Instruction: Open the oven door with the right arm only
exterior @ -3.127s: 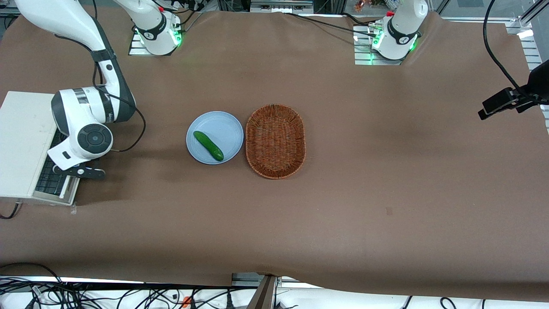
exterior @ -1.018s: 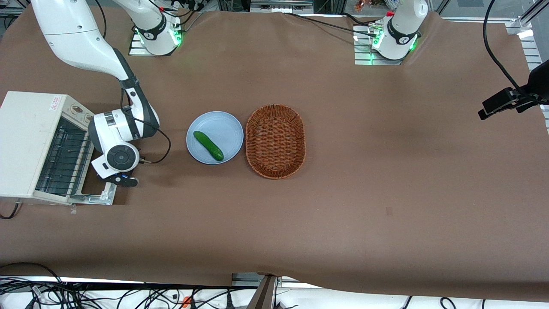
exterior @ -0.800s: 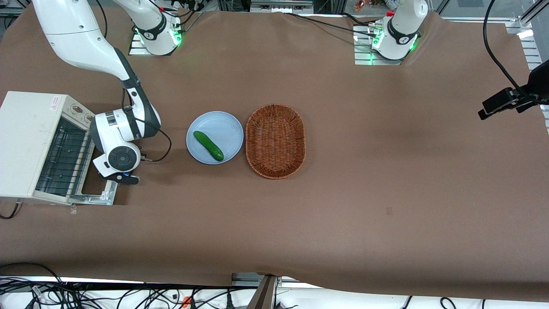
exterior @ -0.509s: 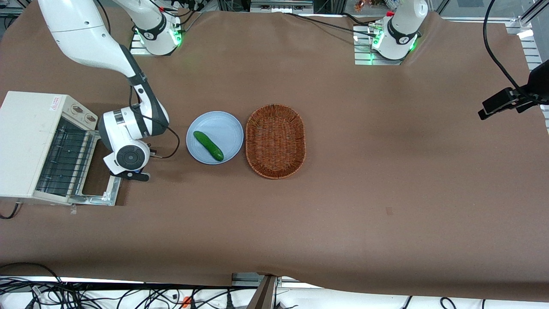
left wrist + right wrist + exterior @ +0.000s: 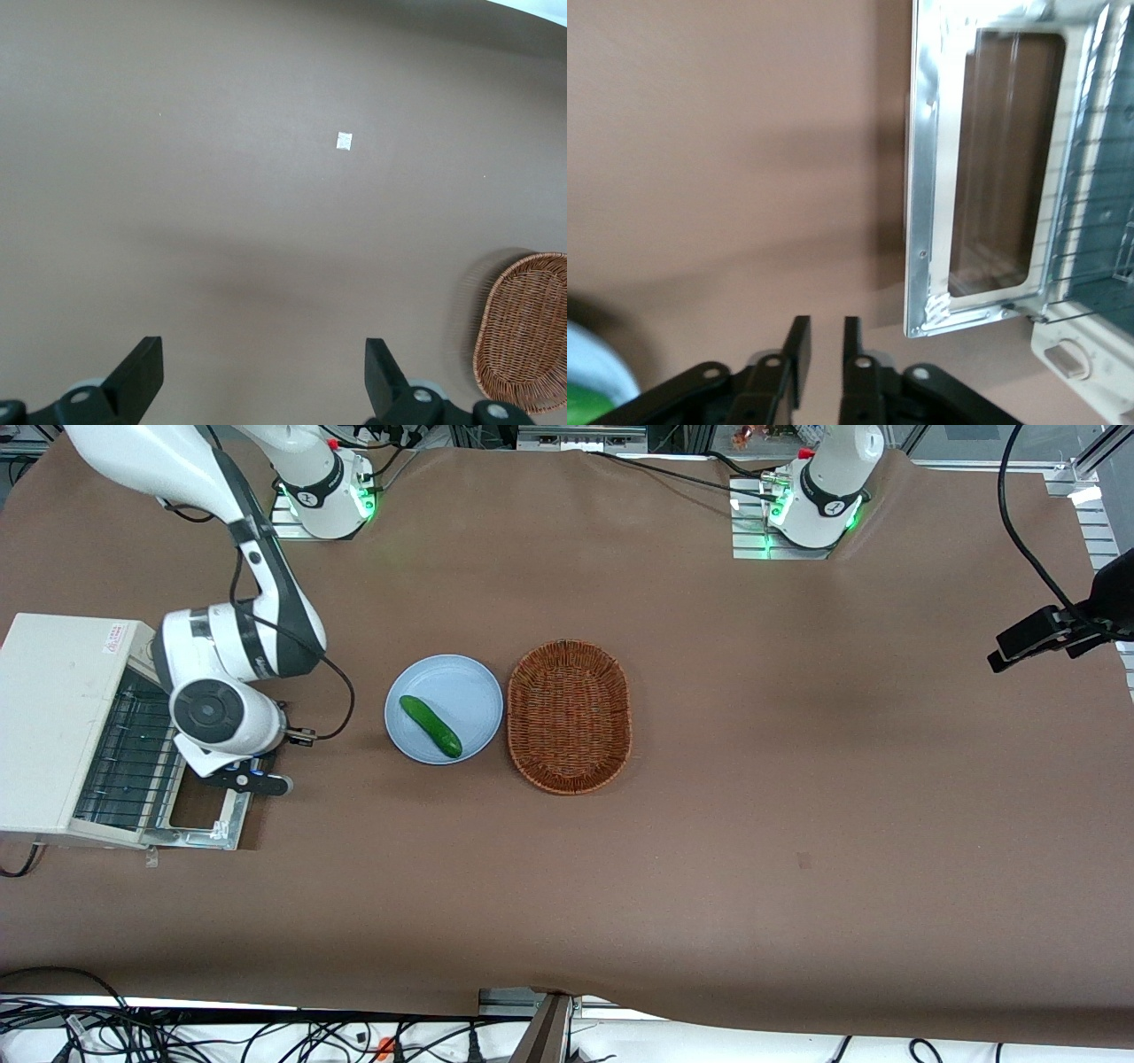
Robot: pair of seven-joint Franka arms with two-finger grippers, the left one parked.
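The off-white oven [image 5: 53, 717] stands at the working arm's end of the table. Its wire rack [image 5: 124, 753] is exposed. The oven door [image 5: 199, 834] lies swung down, flat on the table in front of it. In the right wrist view the door's silver frame [image 5: 921, 177] and dark glass [image 5: 1005, 168] show, with a knob [image 5: 1065, 359] beside them. The right arm's wrist hangs above the door. My gripper [image 5: 257, 781] [image 5: 827, 332] is over the door's outer edge, apart from it. It is open by a narrow gap with nothing between its fingers.
A blue plate [image 5: 461, 686] holding a green cucumber [image 5: 431, 726] sits mid-table, with a woven basket [image 5: 569, 716] [image 5: 524, 328] beside it toward the parked arm's end. A black cable loops from the arm out toward the plate and back to the wrist.
The door went from nearly shut, with the gripper at its handle, to flat open. In the last half second the wrist rose and drew back toward the oven.
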